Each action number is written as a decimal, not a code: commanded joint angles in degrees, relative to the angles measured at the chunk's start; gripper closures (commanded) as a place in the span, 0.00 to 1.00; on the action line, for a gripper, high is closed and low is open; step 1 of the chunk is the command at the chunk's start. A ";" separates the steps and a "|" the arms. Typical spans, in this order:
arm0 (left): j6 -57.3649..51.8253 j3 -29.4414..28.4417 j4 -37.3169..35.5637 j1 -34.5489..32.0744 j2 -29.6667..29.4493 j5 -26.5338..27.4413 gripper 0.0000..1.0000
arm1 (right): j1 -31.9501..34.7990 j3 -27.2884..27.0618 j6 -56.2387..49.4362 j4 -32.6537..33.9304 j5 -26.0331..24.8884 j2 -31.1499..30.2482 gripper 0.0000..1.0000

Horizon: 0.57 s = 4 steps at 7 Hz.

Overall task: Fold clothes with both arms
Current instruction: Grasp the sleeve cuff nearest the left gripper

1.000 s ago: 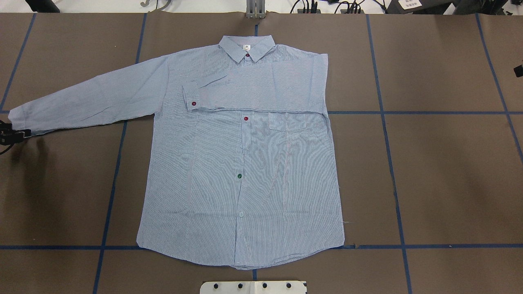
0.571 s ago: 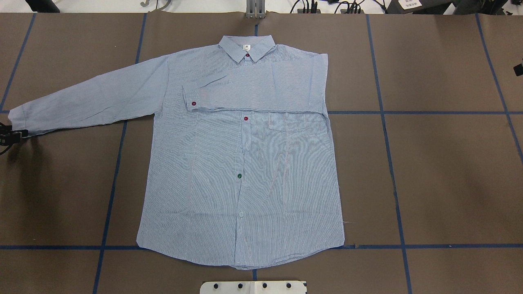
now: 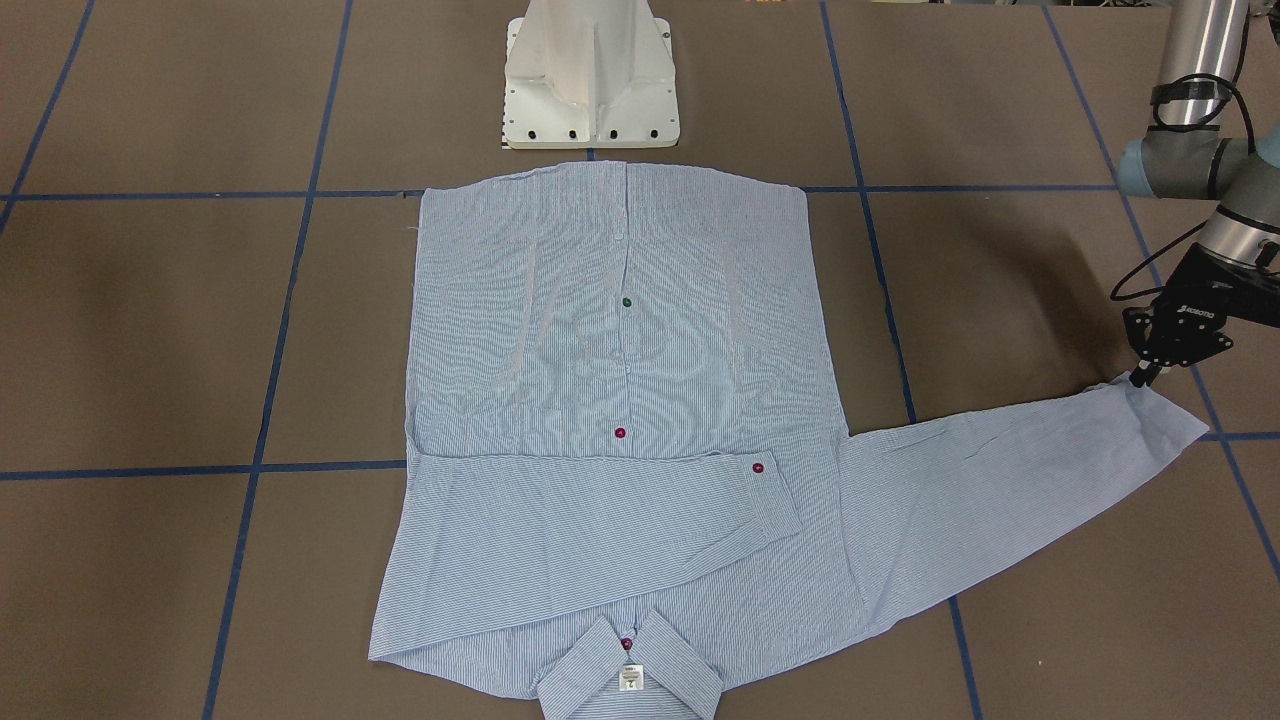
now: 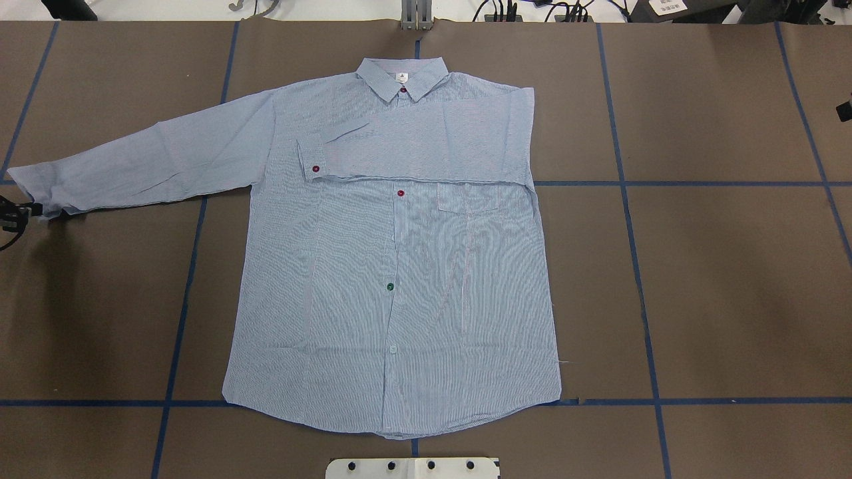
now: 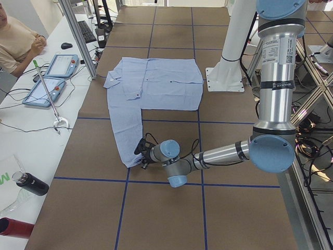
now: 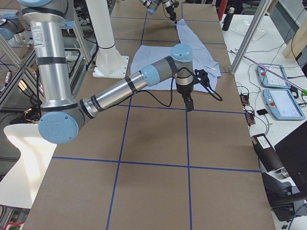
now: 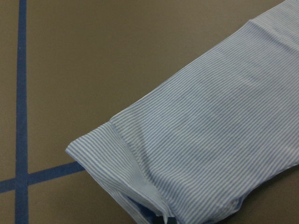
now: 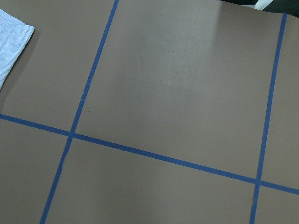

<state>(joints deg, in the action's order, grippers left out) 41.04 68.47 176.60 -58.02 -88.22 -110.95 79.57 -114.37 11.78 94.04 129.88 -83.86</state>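
Matte brown tabletop point(image 4: 732, 266). A thin, fine-striped light-blue shirt point(image 4: 399, 299) lies flat at centre, one sleeve folded across the chest. Left pincer point(image 3: 1140, 378) is clamped onto the outstretched cuff point(image 3: 1165, 415). Right pincer point(image 6: 189, 105) hangs over bare tabletop; I can't tell its opening.

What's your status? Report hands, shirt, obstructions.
Left hand pinching shirt at sleeve cuff. Right hand over table, off shirt, opening unclear. One sleeve folded across chest. No obstruction seen.

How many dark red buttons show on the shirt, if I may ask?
3 buttons: the collar button, the cuff button on the folded sleeve, and the placket button just below it; more may hide beneath.
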 commanded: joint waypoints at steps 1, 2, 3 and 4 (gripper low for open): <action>0.62 5.86 -5.35 -1.47 -0.98 -6.00 1.00 | -0.03 0.03 0.17 0.00 -0.07 -0.07 0.00; 0.80 10.67 -13.13 -2.27 -3.08 -6.20 1.00 | -0.03 0.20 0.17 0.00 -0.07 -0.16 0.00; 1.06 16.37 -21.65 -2.19 -4.75 -6.12 1.00 | -0.03 0.29 0.26 0.00 -0.07 -0.25 0.00; 4.89 20.17 -28.35 -2.10 -7.81 -5.86 1.00 | -0.03 0.03 0.87 0.00 -0.07 -0.33 0.00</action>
<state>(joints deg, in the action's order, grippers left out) 42.86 83.14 157.28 -60.07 -92.85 -116.86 79.54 -114.20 12.14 94.04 129.82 -84.09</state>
